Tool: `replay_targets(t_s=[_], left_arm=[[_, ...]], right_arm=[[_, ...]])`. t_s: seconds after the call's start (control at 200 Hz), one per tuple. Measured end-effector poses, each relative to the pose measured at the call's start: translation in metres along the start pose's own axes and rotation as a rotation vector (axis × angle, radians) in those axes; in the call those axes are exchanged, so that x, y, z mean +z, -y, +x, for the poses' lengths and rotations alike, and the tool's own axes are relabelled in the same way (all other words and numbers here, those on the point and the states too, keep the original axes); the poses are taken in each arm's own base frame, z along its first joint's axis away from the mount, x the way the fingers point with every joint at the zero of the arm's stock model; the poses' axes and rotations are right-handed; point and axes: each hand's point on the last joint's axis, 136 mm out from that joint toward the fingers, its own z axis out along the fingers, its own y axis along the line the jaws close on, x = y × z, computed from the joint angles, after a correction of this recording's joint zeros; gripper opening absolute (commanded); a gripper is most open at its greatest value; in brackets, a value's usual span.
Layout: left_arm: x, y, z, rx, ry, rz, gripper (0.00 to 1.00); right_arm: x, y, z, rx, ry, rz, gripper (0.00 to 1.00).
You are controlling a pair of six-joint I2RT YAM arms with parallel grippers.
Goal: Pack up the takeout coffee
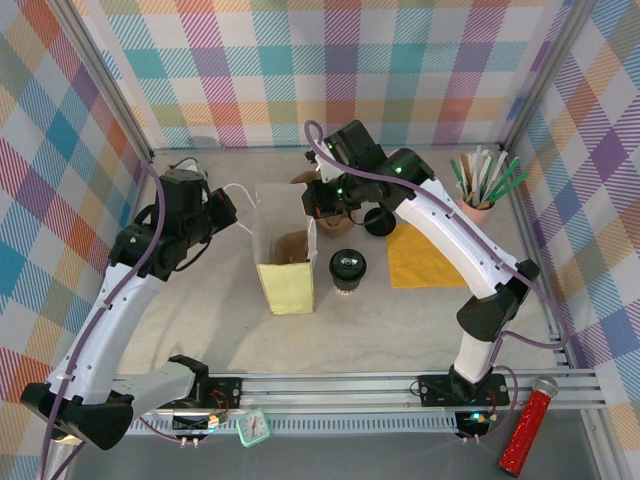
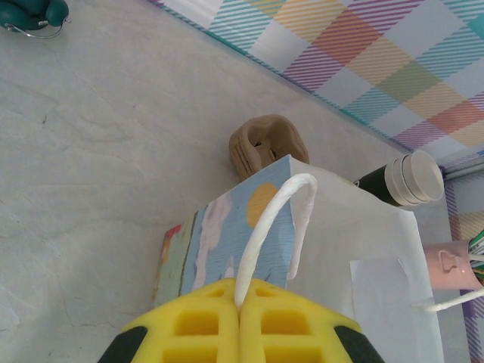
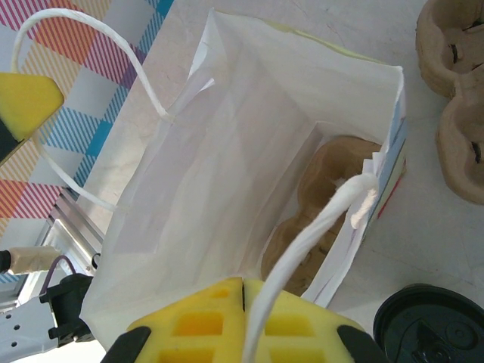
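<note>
The takeout coffee [image 1: 348,268], a black cup with a glossy black lid [image 3: 432,327], stands on the table just right of the white paper bag [image 1: 284,256]. The bag is upright and open, with a brown pulp carrier [image 3: 333,193] at its bottom. My left gripper [image 2: 240,308] is shut on the bag's left white cord handle [image 2: 266,227], left of the bag [image 1: 222,206]. My right gripper [image 3: 243,291] hangs over the bag's right rim, shut on the other handle [image 3: 318,234], which bends slackly over its right finger.
A second pulp carrier [image 3: 454,91] lies behind the bag. Stacked lidless black cups [image 2: 404,180] stand at the back beside an orange cloth [image 1: 425,255]. A pink holder of sticks [image 1: 478,190] is at the far right. A red tube [image 1: 528,428] lies off the near right edge.
</note>
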Motion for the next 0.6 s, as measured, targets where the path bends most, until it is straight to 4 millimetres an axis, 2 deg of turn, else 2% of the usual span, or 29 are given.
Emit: replay_targets(t_s=[0.43,0.47,0.54,0.6], left_arm=[[0.004,0.002,0.0,0.0,-0.004,0.006,0.02],[0.004,0.002,0.0,0.001,-0.005,0.006,0.1],[0.005,0.002,0.0,0.004,-0.007,0.006,0.36],[0.005,0.003,0.002,0.01,-0.016,0.007,0.47]], right_arm=[[0.006,0.005,0.007,0.007,-0.022,0.013,0.0],[0.007,0.006,0.008,0.008,-0.026,0.014,0.0],[0.009,0.007,0.01,0.01,-0.034,0.018,0.0],[0.01,0.008,0.011,0.012,-0.038,0.019,0.0]])
